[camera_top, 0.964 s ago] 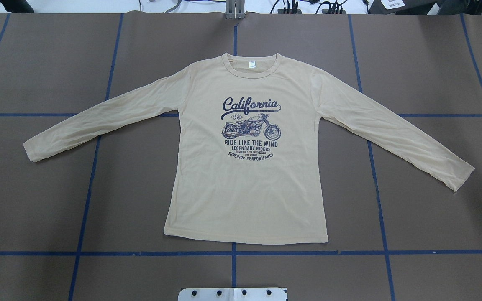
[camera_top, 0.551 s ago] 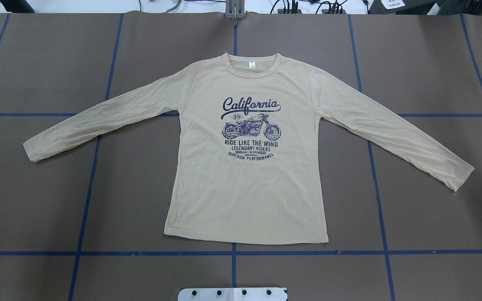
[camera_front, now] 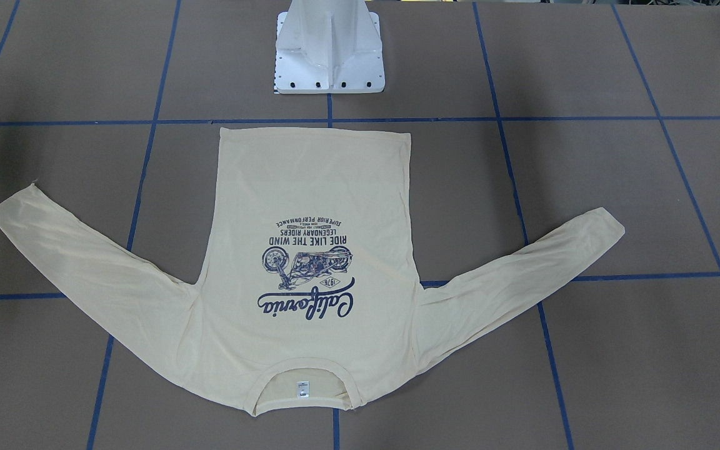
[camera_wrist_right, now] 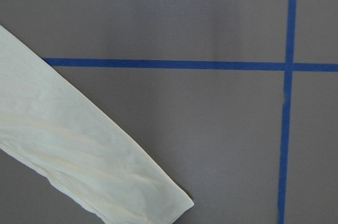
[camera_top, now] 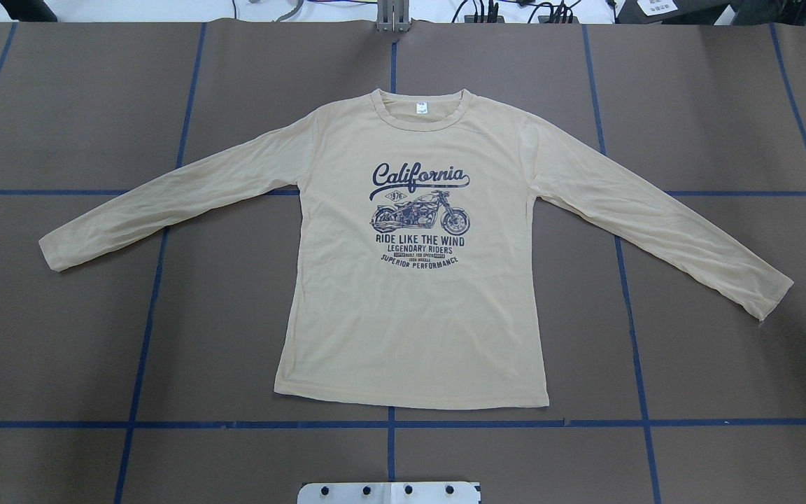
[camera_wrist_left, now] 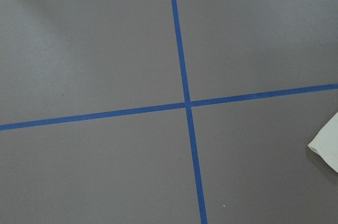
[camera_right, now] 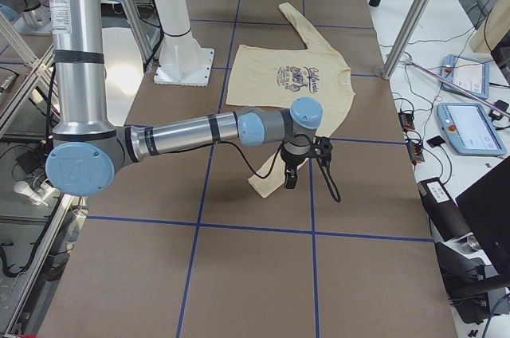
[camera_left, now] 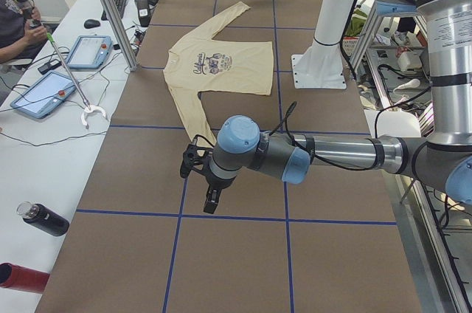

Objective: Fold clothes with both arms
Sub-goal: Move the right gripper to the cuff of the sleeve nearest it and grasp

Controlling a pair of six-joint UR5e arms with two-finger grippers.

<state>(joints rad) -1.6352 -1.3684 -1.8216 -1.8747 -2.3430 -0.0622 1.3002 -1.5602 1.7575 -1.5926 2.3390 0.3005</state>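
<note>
One wide brown table, gridded with blue tape, fills our views. At its middle the T-shirt lies flat and print-up, with its sleeves spread, its hem toward the white pedestal base and its neck away from it. We see the left arm stretched low above the table beyond one cuff, and the right arm likewise by the other. The left gripper points down over bare table. The right gripper hangs near the sleeve end. Both cuffs lie loose on the table, ungripped. How far either gripper's jaws are parted we cannot tell. A small white label sits inside the neck.
</note>
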